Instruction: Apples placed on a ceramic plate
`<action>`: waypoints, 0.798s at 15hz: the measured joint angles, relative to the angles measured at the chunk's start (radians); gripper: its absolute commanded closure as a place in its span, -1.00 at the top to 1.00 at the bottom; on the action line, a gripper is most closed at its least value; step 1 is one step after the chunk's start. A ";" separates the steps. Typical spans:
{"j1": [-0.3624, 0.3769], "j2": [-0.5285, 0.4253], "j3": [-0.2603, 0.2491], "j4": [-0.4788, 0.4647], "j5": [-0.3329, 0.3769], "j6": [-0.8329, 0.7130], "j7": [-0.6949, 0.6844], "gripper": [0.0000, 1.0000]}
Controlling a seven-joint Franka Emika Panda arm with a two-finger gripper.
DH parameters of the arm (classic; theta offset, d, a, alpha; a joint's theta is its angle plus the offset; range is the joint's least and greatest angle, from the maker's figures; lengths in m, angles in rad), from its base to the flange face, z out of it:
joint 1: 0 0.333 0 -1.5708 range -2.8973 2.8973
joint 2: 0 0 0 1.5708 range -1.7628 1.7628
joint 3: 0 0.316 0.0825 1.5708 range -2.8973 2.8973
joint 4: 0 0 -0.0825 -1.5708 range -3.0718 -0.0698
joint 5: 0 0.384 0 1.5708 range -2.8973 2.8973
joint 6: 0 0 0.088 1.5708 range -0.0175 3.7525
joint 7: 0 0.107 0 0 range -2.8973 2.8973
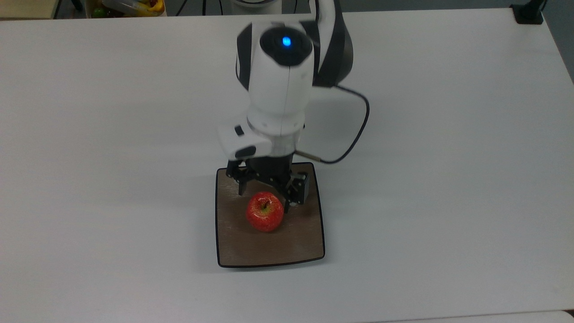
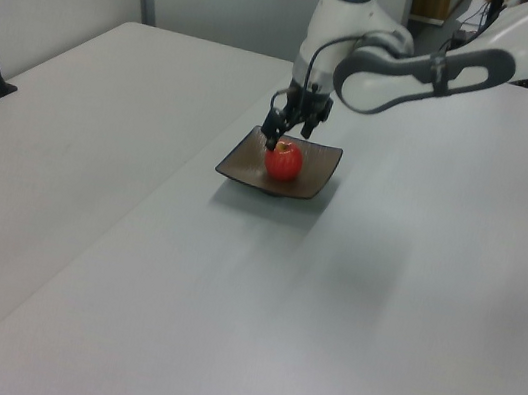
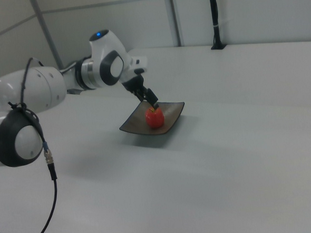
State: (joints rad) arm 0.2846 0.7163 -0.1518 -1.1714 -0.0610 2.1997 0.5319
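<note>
top view – overhead | left, right views – oblique, sharing plate [image 2: 321, 172]
</note>
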 measured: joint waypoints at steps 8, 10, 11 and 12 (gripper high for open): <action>-0.042 -0.401 -0.002 -0.138 0.000 -0.354 0.000 1.00; -0.056 -0.492 0.005 -0.181 0.000 -0.446 0.000 1.00; -0.065 -0.538 0.011 -0.206 0.000 -0.487 0.000 1.00; -0.071 -0.572 0.016 -0.225 0.000 -0.514 -0.001 1.00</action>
State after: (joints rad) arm 0.2134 0.1446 -0.1362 -1.3963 -0.0610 1.6861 0.5314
